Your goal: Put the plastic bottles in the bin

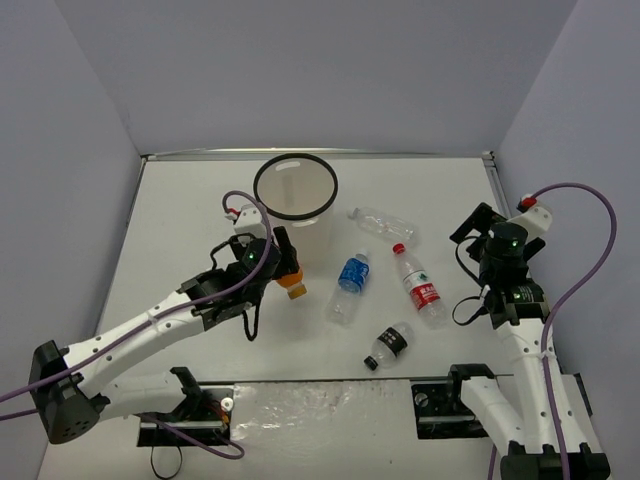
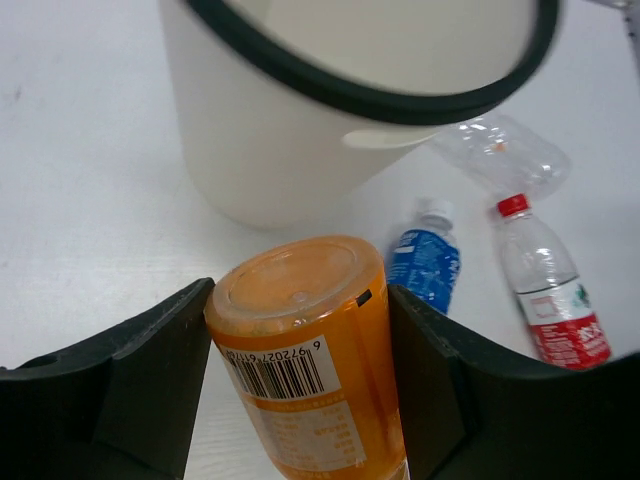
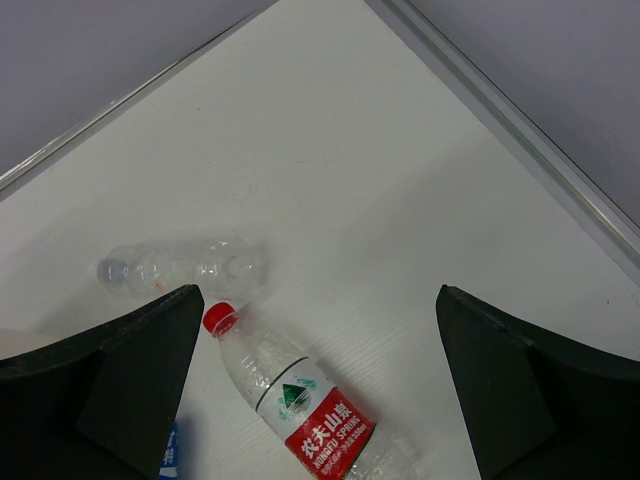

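My left gripper [image 1: 281, 268] is shut on the orange-filled bottle [image 1: 292, 285], whose base points at the bin in the left wrist view [image 2: 310, 350]. The bin [image 1: 296, 200], translucent white with a black rim, stands just beyond it [image 2: 290, 150]. The blue-labelled bottle [image 1: 349, 285], the red-labelled bottle with red cap [image 1: 419, 285], the black-labelled bottle [image 1: 391, 345] and the plain clear bottle [image 1: 383, 224] lie on the table. My right gripper [image 1: 478, 228] is open and empty above the table, with the red-labelled bottle [image 3: 300, 400] and the clear one [image 3: 180, 265] below it.
A white table [image 1: 180, 220] with a metal rail along its back and right edges [image 1: 495, 185]. Grey walls stand on three sides. Purple cables loop from both arms.
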`<action>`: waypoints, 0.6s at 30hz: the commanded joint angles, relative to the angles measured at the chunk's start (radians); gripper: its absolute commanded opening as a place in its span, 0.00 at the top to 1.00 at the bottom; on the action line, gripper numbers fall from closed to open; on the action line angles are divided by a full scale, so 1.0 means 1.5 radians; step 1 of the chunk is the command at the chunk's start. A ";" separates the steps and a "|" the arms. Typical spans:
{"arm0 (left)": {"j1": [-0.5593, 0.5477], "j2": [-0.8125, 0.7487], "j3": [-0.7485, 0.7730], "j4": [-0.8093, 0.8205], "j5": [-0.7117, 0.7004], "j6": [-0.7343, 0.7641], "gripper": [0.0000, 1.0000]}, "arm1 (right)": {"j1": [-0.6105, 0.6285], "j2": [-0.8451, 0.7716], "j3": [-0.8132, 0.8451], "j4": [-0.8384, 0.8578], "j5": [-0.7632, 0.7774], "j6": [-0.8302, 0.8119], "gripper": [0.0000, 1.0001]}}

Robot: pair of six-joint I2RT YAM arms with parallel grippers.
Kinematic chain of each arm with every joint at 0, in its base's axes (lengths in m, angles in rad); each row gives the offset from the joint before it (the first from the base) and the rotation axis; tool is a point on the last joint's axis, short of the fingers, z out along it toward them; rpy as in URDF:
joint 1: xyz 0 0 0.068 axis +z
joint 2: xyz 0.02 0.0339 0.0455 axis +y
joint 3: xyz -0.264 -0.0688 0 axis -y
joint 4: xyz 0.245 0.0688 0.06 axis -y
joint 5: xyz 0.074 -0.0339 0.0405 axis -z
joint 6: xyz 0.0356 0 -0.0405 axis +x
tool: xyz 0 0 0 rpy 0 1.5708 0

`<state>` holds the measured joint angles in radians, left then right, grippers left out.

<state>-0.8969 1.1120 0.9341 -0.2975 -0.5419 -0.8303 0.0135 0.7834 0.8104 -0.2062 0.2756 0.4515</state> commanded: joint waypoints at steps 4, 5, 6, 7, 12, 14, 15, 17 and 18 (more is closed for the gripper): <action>-0.011 -0.025 0.178 0.068 0.087 0.249 1.00 | -0.001 0.024 0.012 0.031 -0.019 -0.004 0.00; -0.010 -0.009 0.202 0.067 0.065 0.265 1.00 | -0.001 0.024 0.011 0.031 -0.021 -0.004 0.00; -0.009 0.007 0.225 0.065 0.043 0.280 1.00 | -0.001 0.024 0.011 0.031 -0.022 -0.004 0.00; -0.008 0.027 0.256 0.067 0.012 0.300 0.98 | -0.001 0.025 0.010 0.032 -0.026 -0.004 0.00; 0.090 0.156 0.388 0.052 0.029 0.334 0.86 | -0.001 0.042 0.009 0.035 -0.051 -0.014 0.00; 0.181 0.235 0.462 0.009 0.099 0.306 0.89 | -0.001 0.053 0.007 0.036 -0.059 -0.023 0.00; 0.196 0.255 0.473 0.010 0.105 0.307 0.89 | -0.001 0.065 0.005 0.036 -0.058 -0.026 0.00; 0.214 0.287 0.487 0.022 0.112 0.322 0.90 | -0.001 0.083 0.001 0.037 -0.060 -0.031 0.00; 0.217 0.302 0.491 0.029 0.120 0.328 0.89 | -0.001 0.090 -0.001 0.038 -0.062 -0.034 0.00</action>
<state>-0.6400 1.4822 1.6134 -0.2550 -0.4257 -0.3784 0.0135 0.8631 0.8104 -0.2018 0.2065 0.4352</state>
